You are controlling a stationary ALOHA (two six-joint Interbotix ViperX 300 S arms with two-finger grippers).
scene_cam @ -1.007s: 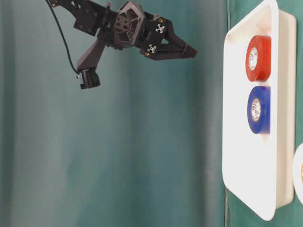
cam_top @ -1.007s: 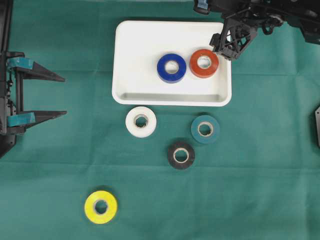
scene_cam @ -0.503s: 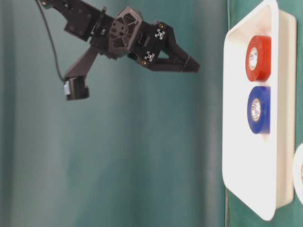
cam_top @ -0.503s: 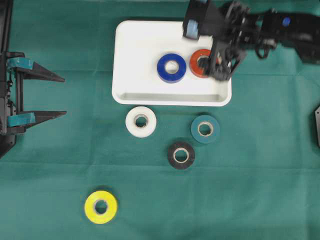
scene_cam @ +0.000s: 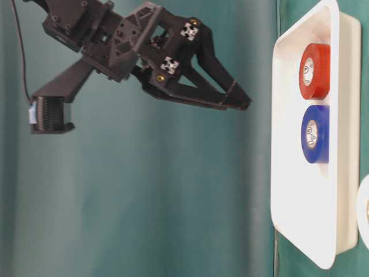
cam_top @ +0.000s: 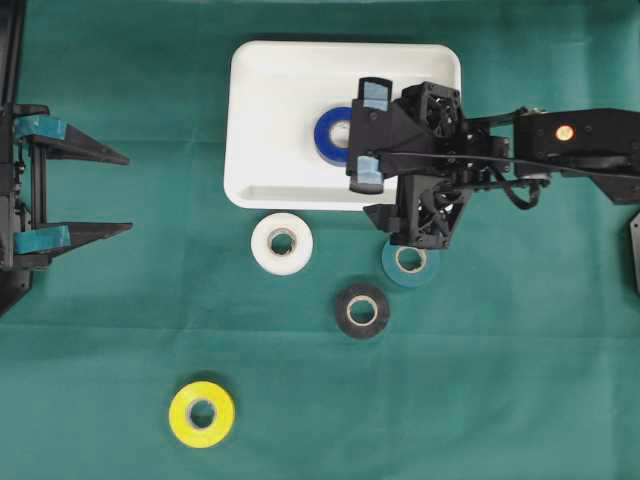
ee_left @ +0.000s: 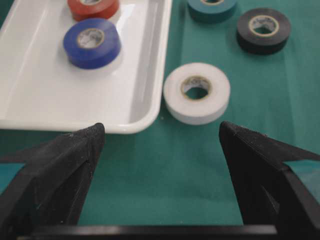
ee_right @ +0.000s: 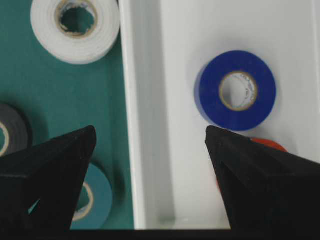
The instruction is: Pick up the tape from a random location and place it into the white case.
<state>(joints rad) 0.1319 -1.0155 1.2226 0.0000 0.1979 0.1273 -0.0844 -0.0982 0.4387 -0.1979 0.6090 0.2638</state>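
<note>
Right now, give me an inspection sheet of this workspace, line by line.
Surface: green cloth, flat.
Job's things: white case holds blue tape and red tape. Outside it: white tape, teal tape, black tape, yellow tape.
Clutter: nothing seen.
Grippers: left gripper open, empty, at the left edge; right gripper open, empty, raised over the case's near rim.
Cables: black cable trails behind the right arm.
Surroundings: nothing seen.

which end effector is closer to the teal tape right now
Right. The right end effector hangs open just above the teal tape, over the white case's near rim. The left end effector sits open at the far left edge, well away from it.
</note>
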